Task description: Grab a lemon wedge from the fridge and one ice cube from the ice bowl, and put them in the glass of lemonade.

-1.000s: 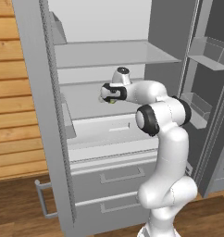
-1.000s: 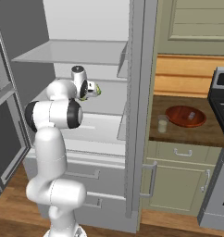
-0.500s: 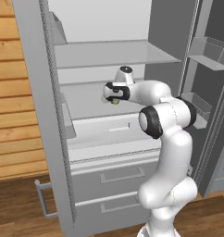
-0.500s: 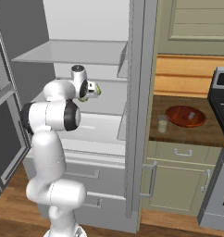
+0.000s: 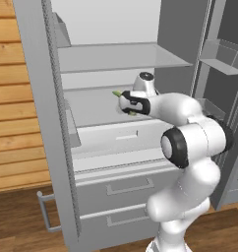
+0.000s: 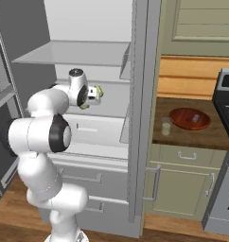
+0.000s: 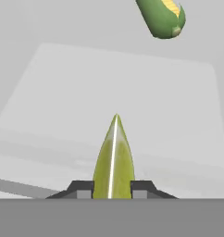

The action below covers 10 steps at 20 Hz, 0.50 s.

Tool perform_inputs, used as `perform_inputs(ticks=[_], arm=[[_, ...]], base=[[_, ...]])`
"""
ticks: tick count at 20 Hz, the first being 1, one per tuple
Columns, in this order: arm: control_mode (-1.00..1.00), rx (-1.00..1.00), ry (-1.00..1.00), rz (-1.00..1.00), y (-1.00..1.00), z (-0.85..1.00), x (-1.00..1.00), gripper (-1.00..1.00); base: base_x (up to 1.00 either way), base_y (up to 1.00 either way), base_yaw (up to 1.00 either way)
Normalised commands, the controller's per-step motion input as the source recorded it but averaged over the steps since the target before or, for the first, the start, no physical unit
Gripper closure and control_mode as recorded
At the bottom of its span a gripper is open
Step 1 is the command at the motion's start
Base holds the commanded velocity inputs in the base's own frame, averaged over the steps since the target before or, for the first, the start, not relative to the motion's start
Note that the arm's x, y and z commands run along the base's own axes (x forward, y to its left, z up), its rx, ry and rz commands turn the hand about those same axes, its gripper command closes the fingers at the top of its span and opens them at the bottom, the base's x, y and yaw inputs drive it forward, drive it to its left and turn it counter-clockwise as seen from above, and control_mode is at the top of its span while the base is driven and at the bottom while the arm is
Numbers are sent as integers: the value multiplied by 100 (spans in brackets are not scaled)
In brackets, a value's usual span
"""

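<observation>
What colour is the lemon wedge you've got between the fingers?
Yellow-green, with a pale stripe down its middle. The lemon wedge shows best in the hand view.

Lemon wedge point(image 7: 114, 162) between fingers point(image 7: 81, 189), inside fridge point(image 5: 47, 123).

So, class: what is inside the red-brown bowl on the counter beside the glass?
The ice bowl holds one small pale ice cube. Its near wall hides part of the floor, so more could sit there.

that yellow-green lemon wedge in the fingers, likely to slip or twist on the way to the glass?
The small yellow-green lemon wedge is pinched low between the gripper; its pointed tip sticks out free, so it may pivot. Its glossy, tapering sides look slippery. It's tiny, so probably light.
</observation>
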Motion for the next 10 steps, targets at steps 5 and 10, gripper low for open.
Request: perform_inputs(ticks=[5, 10], arm=[[-100, 0, 0, -12, -13, 61, -100, 100], [-100, 0, 2, -7, -15, 73, -100, 100]], base=[[0, 0, 0], [0, 0, 0]])
